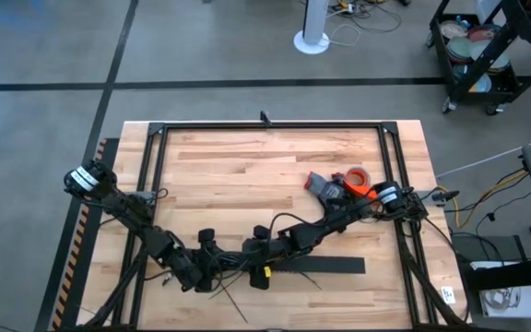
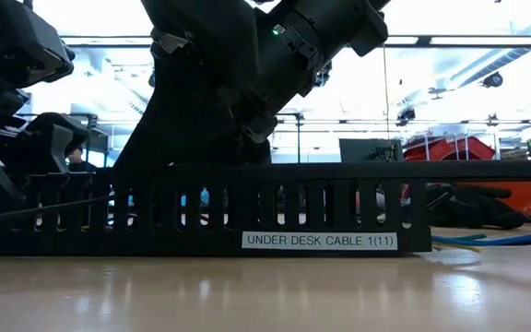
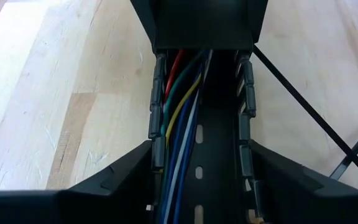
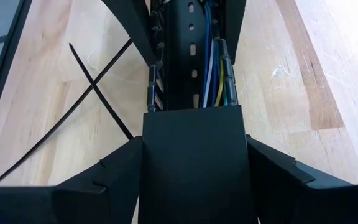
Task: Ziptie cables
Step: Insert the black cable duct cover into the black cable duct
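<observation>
Cables (image 3: 182, 118) lying inside black duct (image 4: 188, 43), running between left gripper (image 3: 197, 180) fingers. Cables showing red, green, yellow, blue, white strands. 2 crossed zipties (image 4: 95, 87) lying on table (image 1: 247, 175) beside duct. Both grippers, right gripper (image 4: 194, 162) included, spreading fingers, straddling duct walls.

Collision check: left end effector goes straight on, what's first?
The left end effector points down at the black duct, over the cables. First in line looks like the open duct with its cables; depth unclear.
</observation>
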Robot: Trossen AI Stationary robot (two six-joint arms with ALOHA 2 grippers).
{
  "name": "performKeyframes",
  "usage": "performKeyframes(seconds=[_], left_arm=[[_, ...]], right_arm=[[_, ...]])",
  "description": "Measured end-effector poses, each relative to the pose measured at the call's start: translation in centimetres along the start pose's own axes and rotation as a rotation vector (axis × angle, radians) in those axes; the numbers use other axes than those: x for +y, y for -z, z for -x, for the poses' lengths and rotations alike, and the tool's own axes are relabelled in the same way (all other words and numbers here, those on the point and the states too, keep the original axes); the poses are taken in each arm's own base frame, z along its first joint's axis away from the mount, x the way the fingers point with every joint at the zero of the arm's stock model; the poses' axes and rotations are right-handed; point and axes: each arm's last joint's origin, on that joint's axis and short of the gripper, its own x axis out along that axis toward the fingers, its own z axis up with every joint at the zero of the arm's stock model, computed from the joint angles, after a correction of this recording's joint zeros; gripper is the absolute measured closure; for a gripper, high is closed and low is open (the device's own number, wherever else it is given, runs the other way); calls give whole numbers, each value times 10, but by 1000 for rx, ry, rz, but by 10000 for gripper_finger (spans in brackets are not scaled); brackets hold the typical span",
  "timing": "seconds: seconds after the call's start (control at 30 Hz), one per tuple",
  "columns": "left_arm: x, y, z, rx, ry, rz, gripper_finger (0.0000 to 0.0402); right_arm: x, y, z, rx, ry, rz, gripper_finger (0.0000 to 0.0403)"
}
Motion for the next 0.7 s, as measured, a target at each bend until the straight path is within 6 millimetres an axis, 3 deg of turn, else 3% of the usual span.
performKeyframes(seconds=[0.33,0.7], left_arm=[[0,0,0,-5,-3,2,178],[0,0,0,-5,5,1,177]], right_arm=[[1,-2,0,-15,7,55,171],[-1,-3,-4,-35,25,-19,180]])
